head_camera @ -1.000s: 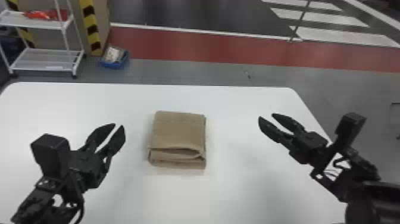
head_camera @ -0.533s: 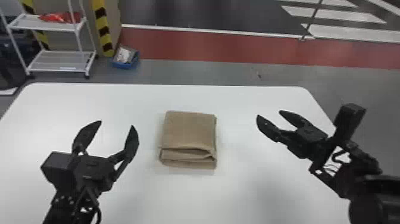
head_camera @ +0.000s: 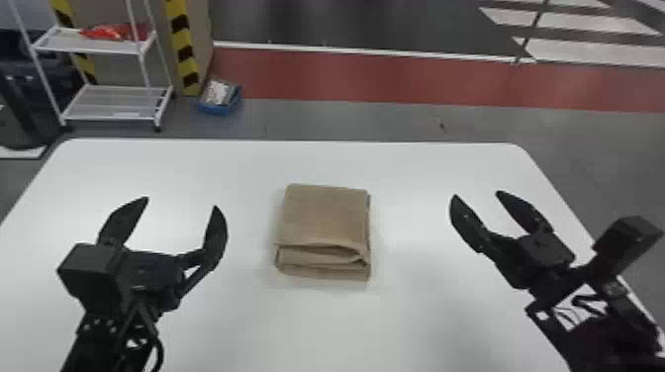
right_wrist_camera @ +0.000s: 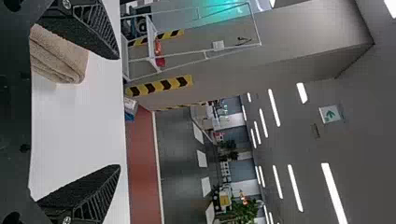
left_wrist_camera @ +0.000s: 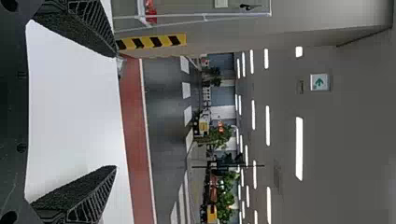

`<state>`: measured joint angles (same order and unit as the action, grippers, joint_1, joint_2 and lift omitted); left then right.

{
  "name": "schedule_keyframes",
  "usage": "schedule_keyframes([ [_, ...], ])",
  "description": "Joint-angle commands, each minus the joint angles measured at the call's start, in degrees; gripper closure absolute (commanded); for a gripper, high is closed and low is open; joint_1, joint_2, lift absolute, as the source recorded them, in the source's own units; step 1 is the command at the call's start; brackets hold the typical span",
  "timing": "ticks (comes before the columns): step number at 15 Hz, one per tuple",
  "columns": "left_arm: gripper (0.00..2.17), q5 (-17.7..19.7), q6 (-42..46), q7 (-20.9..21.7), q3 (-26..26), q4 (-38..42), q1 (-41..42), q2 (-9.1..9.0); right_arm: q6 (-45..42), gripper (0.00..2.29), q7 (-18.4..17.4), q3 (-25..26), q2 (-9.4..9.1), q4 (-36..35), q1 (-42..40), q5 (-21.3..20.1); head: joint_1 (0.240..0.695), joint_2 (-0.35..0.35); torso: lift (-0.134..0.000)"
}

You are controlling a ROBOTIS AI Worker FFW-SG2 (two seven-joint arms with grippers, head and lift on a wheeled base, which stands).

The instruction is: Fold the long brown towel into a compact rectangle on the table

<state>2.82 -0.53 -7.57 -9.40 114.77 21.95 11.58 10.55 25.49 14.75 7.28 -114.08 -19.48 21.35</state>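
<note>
Bright ceiling strip lights [left_wrist_camera: 299,148]; pale sheen across tabletop [head_camera: 222,170]; soft shadows.

Head looks down; wrist views share table [head_camera: 316,331].

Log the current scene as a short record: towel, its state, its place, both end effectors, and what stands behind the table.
item: brown towel
state: folded into a compact rectangle, layered folds along the edge nearest the robot
place: flat on the white table, between the end effectors
left end effector: open, empty, to the towel's left
right end effector: open, empty, to the towel's right
contact with towel: none
behind table: white shelf rack at left, blue bin on the floor beside it
</note>
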Motion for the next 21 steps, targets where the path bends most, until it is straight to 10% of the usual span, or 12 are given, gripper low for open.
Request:
schedule_keyframes([
  [1, 0.03, 1.14, -0.31, -1.65, 0.26, 0.72, -0.77, 0.99, -0.21, 0.05, -0.35, 0.98, -0.95, -3.35, -3.2, -0.09, 0.695, -0.111, -0.124],
  [21, 0.03, 2.99, -1.19, -2.53, 0.35, 3.97, -0.5, 2.13, -0.74, 0.07, -0.79, 3.09, -3.59, -6.16, -7.33, 2.38, 0.695, -0.121, -0.124],
])
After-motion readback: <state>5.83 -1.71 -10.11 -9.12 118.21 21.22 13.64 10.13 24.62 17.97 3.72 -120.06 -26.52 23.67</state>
